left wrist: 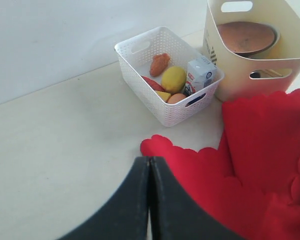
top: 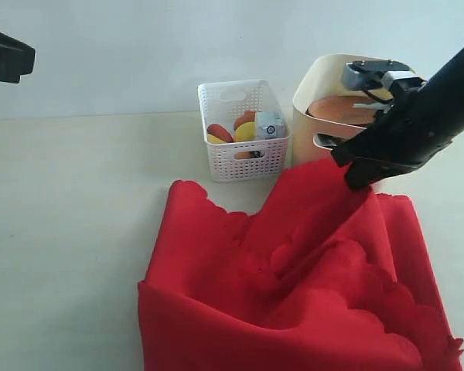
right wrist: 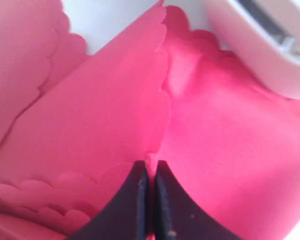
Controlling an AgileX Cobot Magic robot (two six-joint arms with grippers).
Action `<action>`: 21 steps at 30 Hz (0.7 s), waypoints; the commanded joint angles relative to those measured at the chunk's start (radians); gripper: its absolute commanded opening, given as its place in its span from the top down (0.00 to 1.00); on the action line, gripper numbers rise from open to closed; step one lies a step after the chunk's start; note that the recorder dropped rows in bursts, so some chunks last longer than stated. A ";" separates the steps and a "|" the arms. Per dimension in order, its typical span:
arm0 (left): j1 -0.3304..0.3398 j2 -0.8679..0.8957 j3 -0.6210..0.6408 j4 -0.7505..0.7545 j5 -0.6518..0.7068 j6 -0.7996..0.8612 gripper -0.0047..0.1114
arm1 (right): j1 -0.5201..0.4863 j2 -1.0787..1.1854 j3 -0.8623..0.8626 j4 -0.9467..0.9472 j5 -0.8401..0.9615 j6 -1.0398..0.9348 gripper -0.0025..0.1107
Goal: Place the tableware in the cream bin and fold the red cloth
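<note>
Cloth (top: 294,294) nearest: red, rumpled, fills the lower exterior view, scalloped edges doubled over each other. Right gripper (top: 359,179) has its jaws pinched on the cloth's far edge, just in front of the bin (top: 309,100). The right wrist view shows a sliver of red between the tips. The cloth tents up to that pinch. The rest slopes down from it toward the near left and lies on the table (top: 62,232).

Left gripper (left wrist: 149,170) has its jaws together on nothing, raised over bare table, with a scalloped cloth edge just ahead of it.

Plate (left wrist: 247,36) sits in the bin and no tableware shows outside it, so folding looks like the step in hand. The right arm has the cloth. The left arm is nearer the free far-left edge. Any pull should probably go away from the bin, toward the near side.

Basket (top: 240,166) of food stands just beside the bin. Table is pale, smooth and matte, with a plain light wall behind.
</note>
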 commanded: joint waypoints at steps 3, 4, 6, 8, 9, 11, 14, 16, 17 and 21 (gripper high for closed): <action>0.003 -0.005 0.004 -0.006 -0.014 -0.008 0.96 | 0.001 -0.035 0.001 -0.339 -0.021 0.252 0.98; 0.003 -0.005 0.004 -0.006 -0.014 -0.008 0.96 | 0.001 -0.029 0.001 -0.380 -0.009 0.290 0.98; 0.003 -0.005 0.004 -0.006 -0.014 -0.008 0.96 | 0.001 -0.009 0.003 -0.403 0.001 0.307 0.98; 0.003 -0.005 0.004 -0.006 -0.014 -0.008 0.96 | 0.001 0.019 0.018 -0.403 -0.006 0.307 0.95; 0.003 -0.005 0.004 -0.006 -0.014 -0.008 0.96 | 0.001 0.035 0.028 -0.403 -0.017 0.307 0.93; 0.003 -0.005 0.004 -0.006 -0.011 -0.008 0.96 | 0.001 0.081 0.044 -0.418 -0.024 0.307 0.83; 0.003 -0.005 0.004 -0.006 -0.009 -0.008 0.96 | 0.001 0.149 0.050 -0.467 0.001 0.345 0.63; 0.003 -0.005 0.004 -0.006 -0.007 -0.008 0.96 | 0.001 0.168 0.050 -0.528 0.013 0.415 0.49; 0.003 -0.005 0.004 -0.006 -0.007 -0.008 0.96 | 0.001 0.163 0.050 -0.577 0.013 0.477 0.39; 0.003 -0.005 0.004 -0.006 -0.011 -0.008 0.96 | 0.012 0.039 0.034 -0.466 -0.052 0.415 0.34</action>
